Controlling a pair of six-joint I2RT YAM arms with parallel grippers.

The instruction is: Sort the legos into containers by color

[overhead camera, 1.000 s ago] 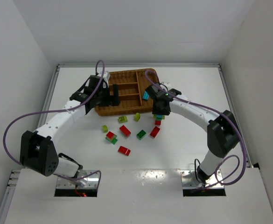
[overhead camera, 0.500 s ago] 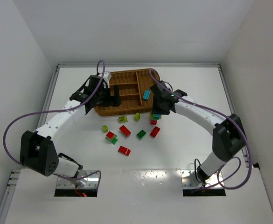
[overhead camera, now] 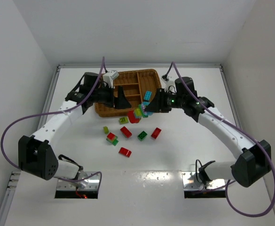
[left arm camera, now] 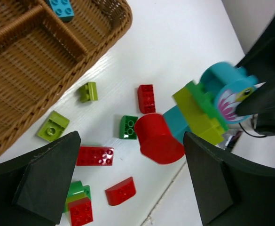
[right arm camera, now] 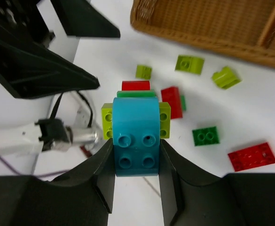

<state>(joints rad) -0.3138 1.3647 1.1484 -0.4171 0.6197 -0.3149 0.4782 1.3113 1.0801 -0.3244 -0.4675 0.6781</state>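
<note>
From my seat, the left pincer comes first. Its two fingers stand wide apart with nothing between them, and it hangs by the near rim of the wicker tray. The tray lies close to the far edge of the tabletop, about halfway between the left and right edges. In front of it, around the middle of the tabletop, loose legos are scattered well apart from each other. Going to the right, I see a small yellow-green lego, then a little pile of red and green. After it come a flat yellow-green lego near the tray's rim and a curved red lego, the nearest of all to the arm bases. Then there is a long red lego, a green lego and a red lego. Inside the tray, one cyan lego rests in the compartment at its right end. Just beside the tray's near rim is the stack of legos, which has cyan on top, then green, yellow-green, another cyan and red. It seems to be lifted off the tabletop. The right pincer is clamped on the top cyan block of this stack, one finger on each side. Its arm reaches in from the right edge.
</note>
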